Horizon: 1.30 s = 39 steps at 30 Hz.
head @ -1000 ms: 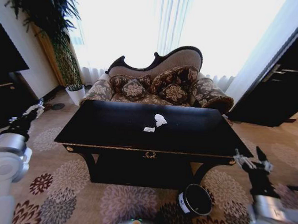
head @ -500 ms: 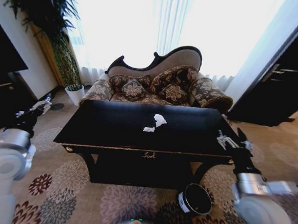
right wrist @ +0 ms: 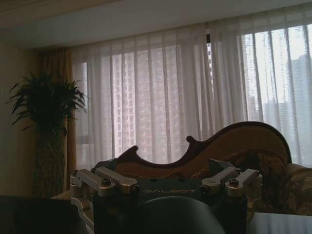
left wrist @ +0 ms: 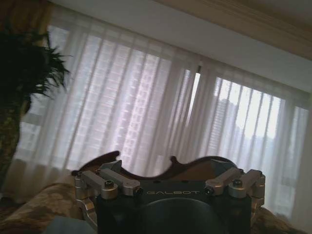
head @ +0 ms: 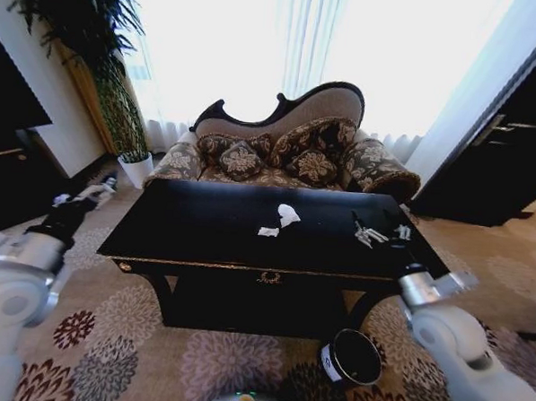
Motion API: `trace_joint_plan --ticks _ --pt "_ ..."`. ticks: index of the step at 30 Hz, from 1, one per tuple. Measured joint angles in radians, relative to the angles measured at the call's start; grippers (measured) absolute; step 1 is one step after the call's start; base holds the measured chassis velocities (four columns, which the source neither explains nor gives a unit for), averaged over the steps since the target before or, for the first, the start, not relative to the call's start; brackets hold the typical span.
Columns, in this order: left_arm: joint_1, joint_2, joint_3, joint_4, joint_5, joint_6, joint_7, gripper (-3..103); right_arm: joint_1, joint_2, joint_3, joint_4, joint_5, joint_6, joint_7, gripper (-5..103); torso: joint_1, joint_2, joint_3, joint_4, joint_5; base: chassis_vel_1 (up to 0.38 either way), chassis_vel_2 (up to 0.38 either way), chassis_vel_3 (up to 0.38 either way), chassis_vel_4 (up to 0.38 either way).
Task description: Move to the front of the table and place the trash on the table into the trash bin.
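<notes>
Robot is parked square in front of the bench [head: 203, 237], so the approach part looks done. Nothing binned yet as far as the head view shows.

Trash count on the bench top: two white paper scraps, a larger crumpled one [head: 288, 214] near the middle and a smaller one [head: 268, 231] just beside it, nearer the robot. No other trash pieces can be made out on the dark surface.

One trash bin [head: 351, 358], on the carpet under the bench's front right corner, near the robot's base. Its inside is dark; contents can't be told.

Right gripper [head: 379, 233] hangs over the right part of the bench, right of the scraps and apart from them. Fingers spread, nothing held. Left gripper [head: 88, 194] is off the bench's left end, above the carpet, carrying nothing; it is spread fully open.

Remaining, by judgement: both scraps need picking and dropping into the bin. Sofa [head: 289, 148] behind the bench plays no part.
</notes>
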Motion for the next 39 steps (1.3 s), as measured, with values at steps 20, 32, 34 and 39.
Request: trace_joint_plan --ticks 20,32,34,39 --pt "0.152 -0.101 -0.045 -0.099 0.120 -0.044 0.096 100 0.405 -0.297 -0.413 -0.100 0.009 -0.008 0.015 100 0.000 0.000 0.000 0.0001 -0.0006 0.000 0.000 0.000 0.000" --pt "0.190 -0.129 -0.097 -0.139 0.131 -0.044 0.066 100 0.864 -0.277 -0.889 -0.258 0.090 -0.135 0.064 100 0.000 0.000 0.000 -0.0001 0.0000 0.000 0.000 0.000 0.000" --pt "0.192 -0.133 -0.098 -0.141 0.136 -0.043 0.065 100 0.915 -0.263 -0.938 -0.275 0.090 -0.149 0.053 100 0.000 0.000 0.000 0.0001 -0.0004 0.000 0.000 0.000 0.000" --pt "0.197 -0.140 -0.110 -0.143 0.146 -0.040 0.060 100 1.031 -0.236 -1.050 -0.308 0.087 -0.211 0.016 100 0.000 0.000 0.000 -0.0001 -0.0004 0.000 0.000 0.000 0.000"
